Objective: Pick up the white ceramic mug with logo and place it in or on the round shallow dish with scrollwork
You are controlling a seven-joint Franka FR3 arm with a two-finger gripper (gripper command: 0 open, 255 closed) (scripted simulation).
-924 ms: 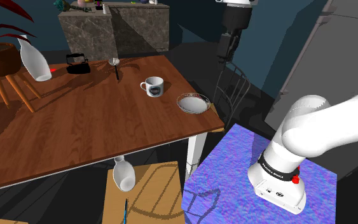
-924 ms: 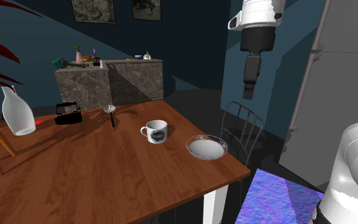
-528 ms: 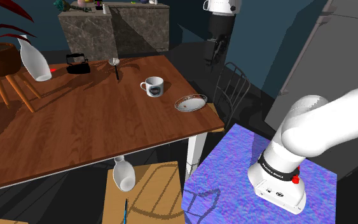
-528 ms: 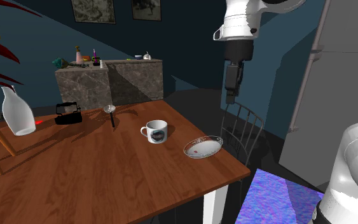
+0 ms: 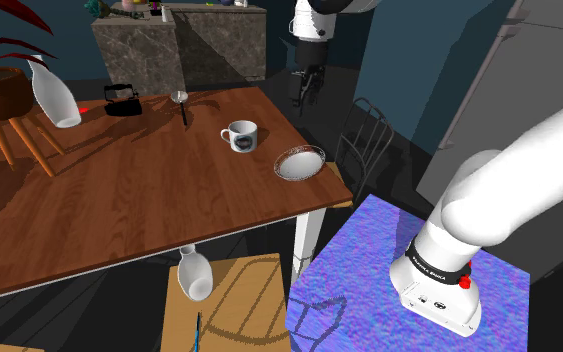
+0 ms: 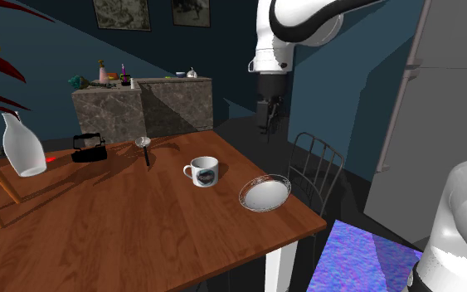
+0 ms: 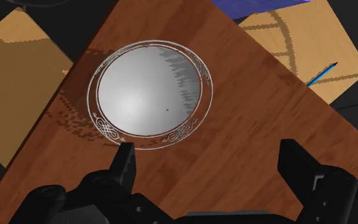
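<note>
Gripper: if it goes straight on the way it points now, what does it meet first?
Probably the wooden table top, just beside the round dish. In the wrist view the open gripper aims at bare wood near the dish's rim, though depth is unclear.

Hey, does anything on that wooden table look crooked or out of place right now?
Yes, the round dish near the corner of the table looks tipped up on one side instead of lying flat. The mug beside it stands upright, apart from it.
</note>
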